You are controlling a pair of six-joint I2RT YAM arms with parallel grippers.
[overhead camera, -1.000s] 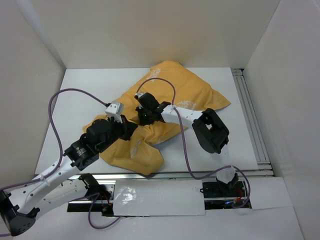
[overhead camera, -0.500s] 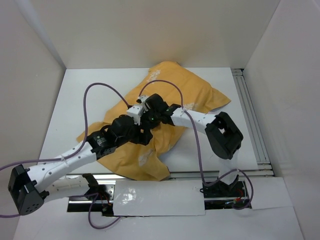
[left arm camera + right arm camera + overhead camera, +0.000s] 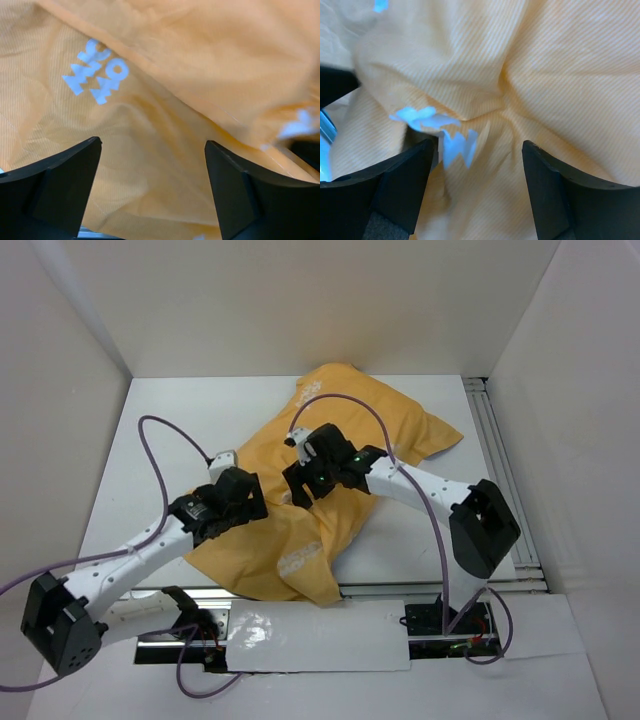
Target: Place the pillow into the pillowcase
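Note:
The mustard-orange pillowcase (image 3: pixel 350 430) with white logos lies rumpled across the middle of the table, from the back down to the front rail. The pillow is hidden; no white cushion shows. My left gripper (image 3: pixel 258 502) is over the cloth's left part, open, and the left wrist view has its gripper (image 3: pixel 151 145) wide above orange cloth (image 3: pixel 165 75) with nothing pinched. My right gripper (image 3: pixel 300 488) is over the cloth's centre, also open. In the right wrist view the gripper (image 3: pixel 476 145) straddles a bunched fold (image 3: pixel 530 75) without clamping it.
White walls enclose the table (image 3: pixel 150 440) on three sides. A metal rail (image 3: pixel 505 480) runs along the right side and another (image 3: pixel 380 590) along the front edge, where the cloth's front corner overhangs. Purple cables (image 3: pixel 160 425) loop above both arms.
Both grippers went from shut to open and let go of the cloth. The left arm pulled back to the left. The pillowcase settled, spreading toward the front edge.

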